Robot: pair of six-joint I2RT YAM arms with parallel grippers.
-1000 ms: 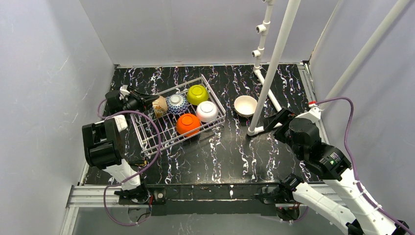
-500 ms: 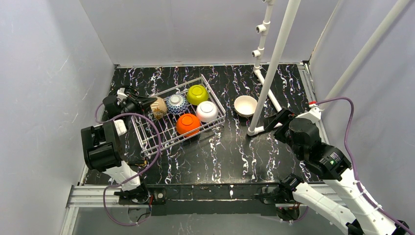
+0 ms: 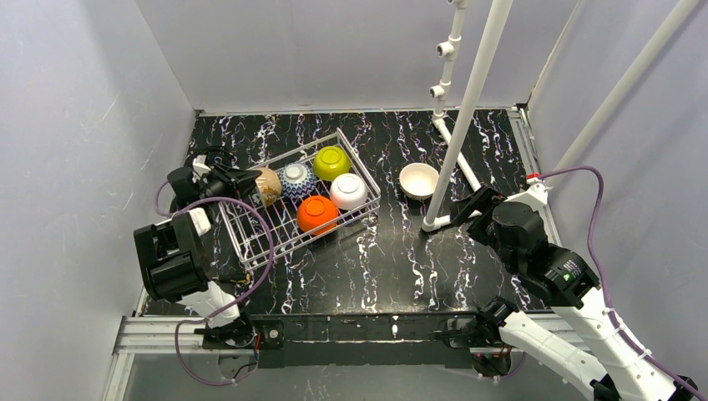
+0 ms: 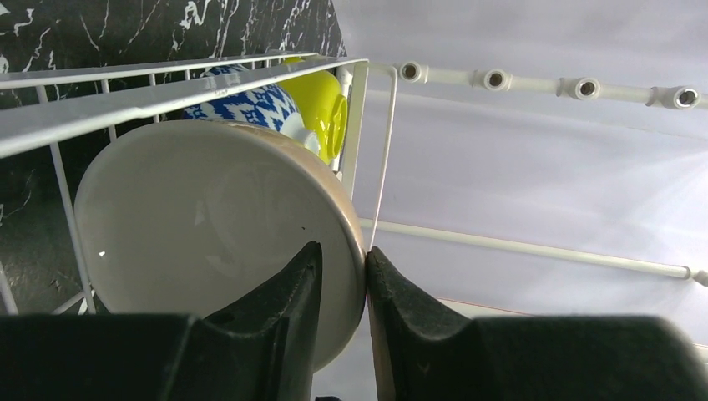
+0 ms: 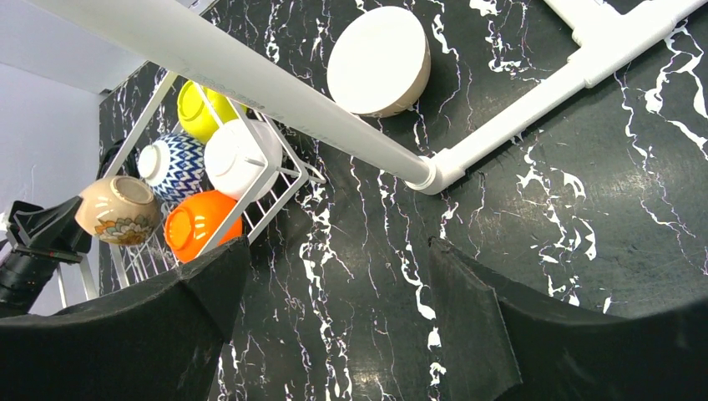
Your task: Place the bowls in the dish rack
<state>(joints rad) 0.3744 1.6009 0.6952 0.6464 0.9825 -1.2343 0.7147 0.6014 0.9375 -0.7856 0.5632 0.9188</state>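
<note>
- The left hand point(image 4: 341, 255) is slightly open around the rim of a tan bowl point(image 4: 209, 225), one finger inside and one outside.
- This bowl is tipped on its side at the left end of the dish rack point(image 3: 250, 234), just beside the blue-white bowl point(image 3: 296, 178).
- The yellow-green bowl point(image 3: 331, 162), white bowl point(image 3: 349, 190) and orange bowl point(image 3: 316, 213) sit upside down in the rack.
- A cream bowl point(image 3: 417, 180) stands on the desk point(image 3: 392, 267), right of the rack and near the pipe frame point(image 3: 467, 109).
- The right hand point(image 5: 336, 251) is spread wide above the desk, holding nothing.
</note>
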